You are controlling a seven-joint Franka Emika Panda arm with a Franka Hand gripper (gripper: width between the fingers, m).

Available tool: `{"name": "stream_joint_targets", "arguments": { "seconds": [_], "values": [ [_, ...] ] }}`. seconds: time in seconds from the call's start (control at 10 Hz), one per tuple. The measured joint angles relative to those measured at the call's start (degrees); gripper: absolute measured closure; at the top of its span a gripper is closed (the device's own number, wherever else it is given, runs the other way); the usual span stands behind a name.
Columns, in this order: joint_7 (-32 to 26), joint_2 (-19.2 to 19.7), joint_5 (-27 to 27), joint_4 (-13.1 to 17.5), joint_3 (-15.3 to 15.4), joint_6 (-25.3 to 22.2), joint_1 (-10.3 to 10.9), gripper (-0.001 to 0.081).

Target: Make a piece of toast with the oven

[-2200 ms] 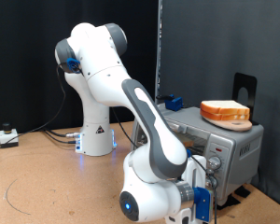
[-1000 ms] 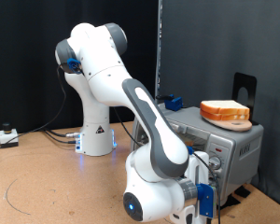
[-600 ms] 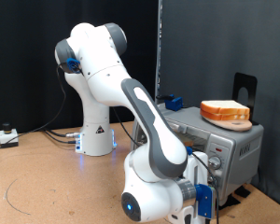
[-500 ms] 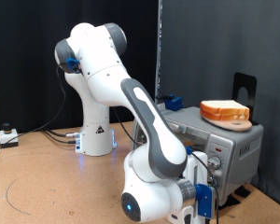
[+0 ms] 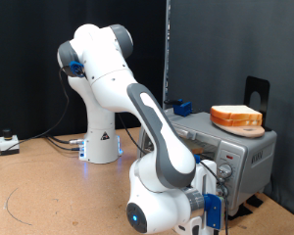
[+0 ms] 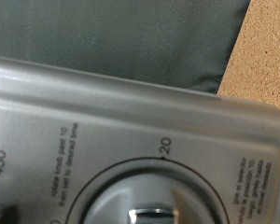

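Black curtain (image 5: 29, 59) forms the backdrop. Brown particleboard tabletop (image 5: 49, 186) carries thin cables (image 5: 54, 140) near the curtain.

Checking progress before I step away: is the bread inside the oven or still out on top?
Out: the bread lies on top of the oven; the hand itself is hidden at the knobs.

Pincer fingertips hidden behind arm
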Motion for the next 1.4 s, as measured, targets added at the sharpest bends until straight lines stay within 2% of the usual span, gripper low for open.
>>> {"name": "stream_joint_targets", "arguments": {
  "seconds": [0.1,0.2,0.3,1.4],
  "values": [
    [-0.01,0.00,-0.11,0.00,-0.04,-0.01,-0.03,0.0064],
    [-0.20,0.00,-0.53,0.00,-0.04,-0.34,-0.08,0.0064],
    [-0.71,0.00,-0.95,0.00,-0.04,-0.80,-0.19,0.0017],
    [-1.32,-0.24,-0.73,-0.09,-0.03,-1.15,-0.97,0.0010]
  ]
}}
